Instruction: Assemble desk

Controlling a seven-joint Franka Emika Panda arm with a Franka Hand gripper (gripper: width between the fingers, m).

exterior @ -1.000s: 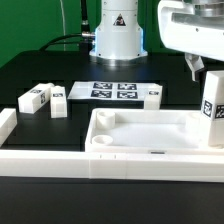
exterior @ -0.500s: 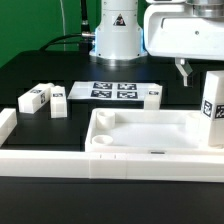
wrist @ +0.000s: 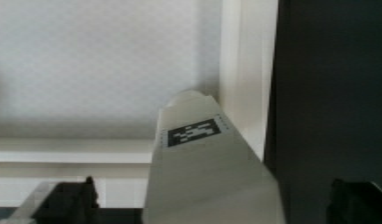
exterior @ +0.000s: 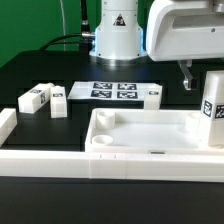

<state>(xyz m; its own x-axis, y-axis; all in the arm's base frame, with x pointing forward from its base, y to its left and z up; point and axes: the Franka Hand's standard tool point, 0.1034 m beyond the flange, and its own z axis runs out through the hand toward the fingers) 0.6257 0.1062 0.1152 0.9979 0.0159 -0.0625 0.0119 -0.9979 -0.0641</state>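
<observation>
Here, fingers (wrist: pixel 67 203) spread wide, upright leg (wrist: pixel 202 165) between them, touching neither, in corner of desk top (wrist: pixel 99 70).

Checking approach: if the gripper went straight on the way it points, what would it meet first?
Likely the upright leg on the desk top; the wrist view shows it between the fingertips of the open gripper, depth unclear.

Upright leg (wrist: pixel 206 160) stands between the hand's (wrist: pixel 209 200) spread fingers (wrist: pixel 63 198)

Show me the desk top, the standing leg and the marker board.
desk top (exterior: pixel 150 131): exterior view, bare inner floor.
standing leg (exterior: pixel 210 95): exterior view, front face above its tag.
marker board (exterior: pixel 112 90): exterior view, centre among the tags.
</observation>
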